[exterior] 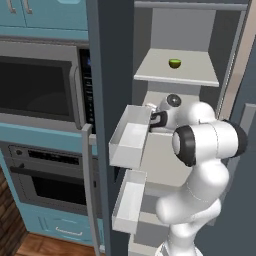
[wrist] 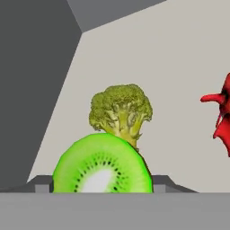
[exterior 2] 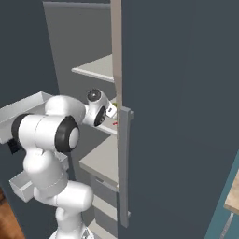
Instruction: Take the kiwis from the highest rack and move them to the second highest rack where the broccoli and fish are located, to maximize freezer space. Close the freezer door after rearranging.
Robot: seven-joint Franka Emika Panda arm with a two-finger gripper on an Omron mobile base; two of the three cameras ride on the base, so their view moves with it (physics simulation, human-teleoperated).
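Arm reaches into the freezer (exterior: 120,30) at second-rack height, fingers (wrist: 102,191) clamped on a kiwi half (wrist: 102,165)

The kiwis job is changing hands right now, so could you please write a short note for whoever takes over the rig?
Gripper: a kiwi half sits between its tips, apparently gripped, inside the freezer.
The held kiwi is over the second highest rack, just in front of the broccoli; the fish lies to one side.
Another kiwi sits on the highest rack.
The freezer door is open.
Left: release this kiwi, fetch the other, close the door.
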